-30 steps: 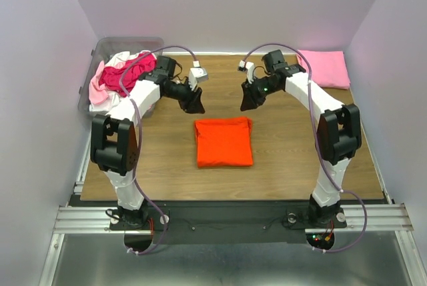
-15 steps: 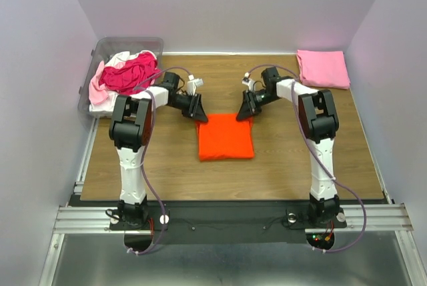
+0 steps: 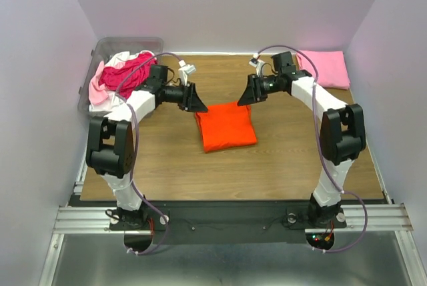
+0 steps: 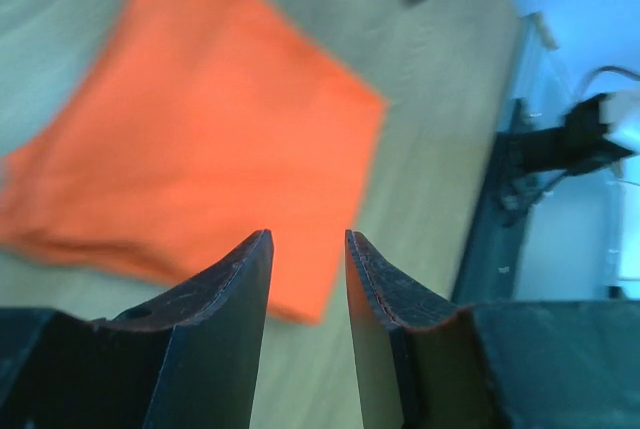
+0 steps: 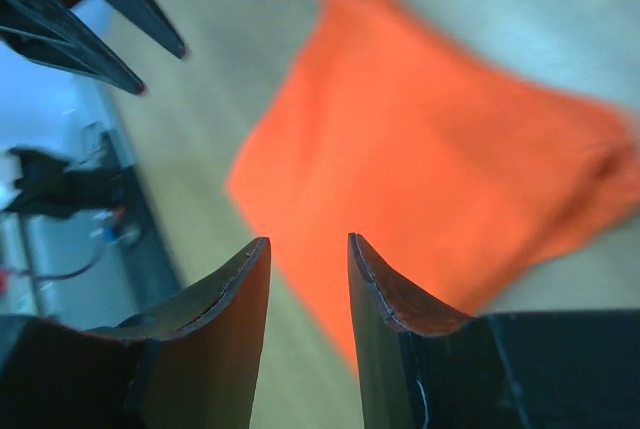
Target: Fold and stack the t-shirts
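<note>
Orange t-shirt near half-open empty left gripper and right gripper; pink t-shirt overhead-only.

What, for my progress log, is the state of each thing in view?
Orange shirt: folded, flat on the table, unheld.
Pink shirt: folded, at the far right corner.
Shirt heap: crumpled, unfolded, in the bin.
Bin: open-topped, holding the heap.
Left hand: jaws apart, empty, by the orange shirt's far edge.
Right hand: jaws apart, empty, by the same edge.
</note>
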Robot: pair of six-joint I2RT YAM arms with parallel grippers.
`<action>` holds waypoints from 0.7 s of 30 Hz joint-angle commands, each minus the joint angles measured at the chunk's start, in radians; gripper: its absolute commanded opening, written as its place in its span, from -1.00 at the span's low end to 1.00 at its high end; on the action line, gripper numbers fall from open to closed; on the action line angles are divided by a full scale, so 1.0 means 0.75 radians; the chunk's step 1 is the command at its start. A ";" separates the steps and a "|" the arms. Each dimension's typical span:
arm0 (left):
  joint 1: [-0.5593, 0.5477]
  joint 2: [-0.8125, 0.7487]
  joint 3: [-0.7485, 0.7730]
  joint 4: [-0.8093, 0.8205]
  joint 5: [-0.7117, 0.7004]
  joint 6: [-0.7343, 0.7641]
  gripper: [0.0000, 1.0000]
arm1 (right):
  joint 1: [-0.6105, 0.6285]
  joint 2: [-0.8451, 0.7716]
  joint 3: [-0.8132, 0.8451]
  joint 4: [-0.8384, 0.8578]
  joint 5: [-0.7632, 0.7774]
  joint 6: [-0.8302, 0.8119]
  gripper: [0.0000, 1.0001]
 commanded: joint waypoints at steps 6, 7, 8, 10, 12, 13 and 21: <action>-0.133 0.080 -0.269 0.621 -0.017 -0.567 -0.07 | 0.108 0.123 -0.208 0.149 -0.105 0.152 -0.18; -0.117 0.111 -0.263 0.621 -0.045 -0.575 -0.07 | 0.100 0.176 -0.212 0.149 -0.062 0.128 -0.18; -0.106 0.176 -0.257 0.619 -0.060 -0.575 -0.07 | 0.094 0.201 -0.214 0.149 -0.043 0.116 -0.19; -0.076 0.240 -0.239 0.564 -0.098 -0.535 -0.07 | 0.057 0.248 -0.222 0.151 0.002 0.101 -0.20; -0.049 0.317 -0.214 0.464 -0.172 -0.494 -0.09 | 0.035 0.287 -0.214 0.147 0.028 0.091 -0.21; -0.039 0.336 -0.200 0.423 -0.188 -0.471 -0.10 | 0.014 0.285 -0.210 0.145 0.033 0.087 -0.21; -0.028 -0.051 -0.214 0.306 0.044 -0.226 -0.10 | 0.039 -0.080 -0.271 0.115 -0.213 0.191 -0.15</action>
